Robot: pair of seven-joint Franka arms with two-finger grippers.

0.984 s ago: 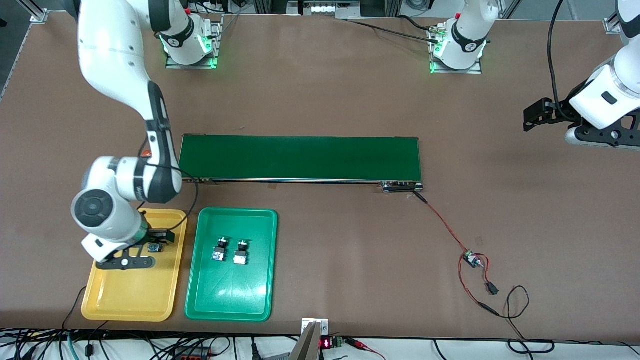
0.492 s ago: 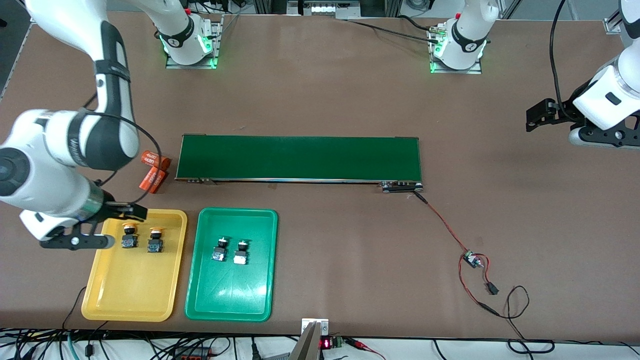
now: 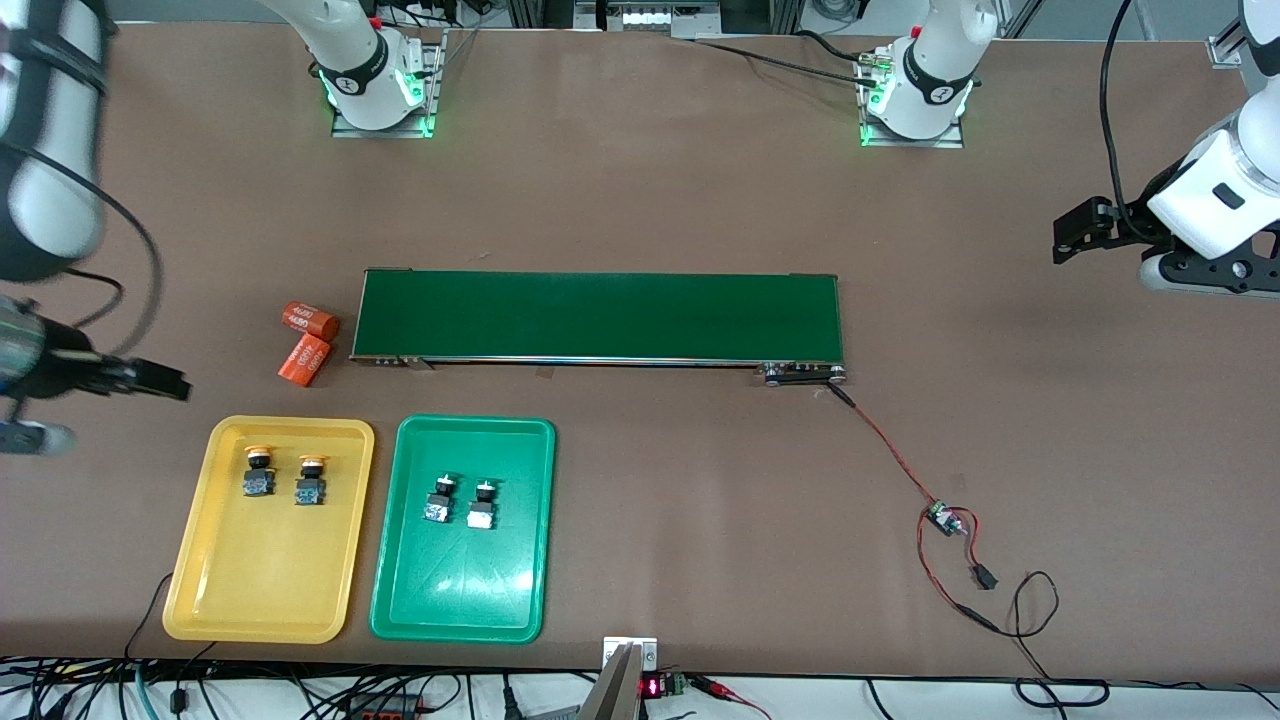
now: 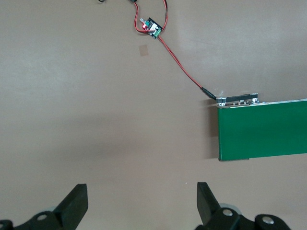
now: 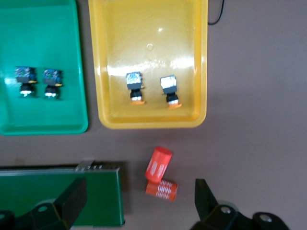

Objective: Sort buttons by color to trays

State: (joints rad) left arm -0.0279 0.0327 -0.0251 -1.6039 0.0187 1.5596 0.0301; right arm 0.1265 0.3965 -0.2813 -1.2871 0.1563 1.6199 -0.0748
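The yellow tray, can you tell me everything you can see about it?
The yellow tray is a shallow, shiny plastic rectangle with rounded corners and a raised rim. It lies flat on the brown table, right beside the green tray, toward the right arm's end. Two buttons with orange caps sit inside it, side by side, at the end farther from the front camera. No gripper touches it.

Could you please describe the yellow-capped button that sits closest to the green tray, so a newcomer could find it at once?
Start at the yellow tray, beside the green tray. Two yellow-capped buttons lie side by side in the half farther from the front camera. Yours is the yellow-capped button on the green tray's side; its twin lies toward the outer rim.
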